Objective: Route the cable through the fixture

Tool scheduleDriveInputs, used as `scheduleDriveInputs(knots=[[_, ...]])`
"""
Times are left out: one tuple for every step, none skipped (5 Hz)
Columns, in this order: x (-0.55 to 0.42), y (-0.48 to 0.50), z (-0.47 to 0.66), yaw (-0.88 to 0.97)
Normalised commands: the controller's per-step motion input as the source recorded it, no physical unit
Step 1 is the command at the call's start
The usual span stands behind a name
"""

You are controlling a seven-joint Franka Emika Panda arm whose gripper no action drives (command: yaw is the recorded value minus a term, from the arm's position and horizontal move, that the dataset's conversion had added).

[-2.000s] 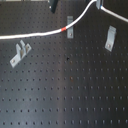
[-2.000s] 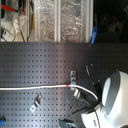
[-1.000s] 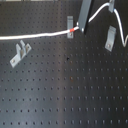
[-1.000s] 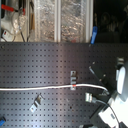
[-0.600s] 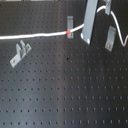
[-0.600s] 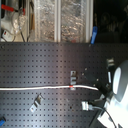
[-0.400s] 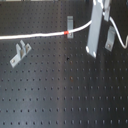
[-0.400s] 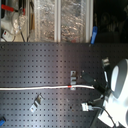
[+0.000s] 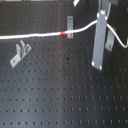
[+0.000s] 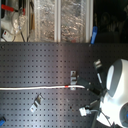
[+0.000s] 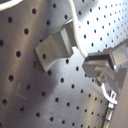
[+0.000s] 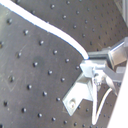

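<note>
The cable (image 9: pixel 35 35) is a thin white cord with a red band (image 9: pixel 62 33), coming in from the first exterior view's left. It passes a small upright metal bracket (image 9: pixel 70 24) just past the band and rises to my gripper (image 9: pixel 99 25), then droops off to the right. The gripper's long grey finger (image 9: pixel 98 47) hangs down in front of it. In the second exterior view the cable (image 10: pixel 35 88) reaches the gripper (image 10: pixel 95 89) beside the same bracket (image 10: pixel 74 80). Both wrist views show the cable (image 12: pixel 50 32) running on through the fingers (image 12: pixel 102 62), next to a bracket (image 11: pixel 55 47). The gripper looks shut on the cable.
The black perforated board (image 9: pixel 60 95) carries more brackets: one at the first exterior view's left (image 9: pixel 20 52) and one behind the finger at its right (image 9: pixel 108 44). The white robot body (image 10: pixel 119 82) fills the second exterior view's right. Shelves with clutter (image 10: pixel 50 20) stand behind the board.
The gripper has come down and moved toward the first exterior view's right. The cable, earlier lifted steeply past the red band, now runs lower and flatter past the bracket.
</note>
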Motion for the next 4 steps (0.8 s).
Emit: scheduleDriveInputs(knots=[[0.015, 0.151, 0.13, -0.59], [0.101, 0.214, 0.04, -0.53], [0.019, 0.080, 0.10, -0.47], [-0.001, -0.002, 0.38, -0.45]])
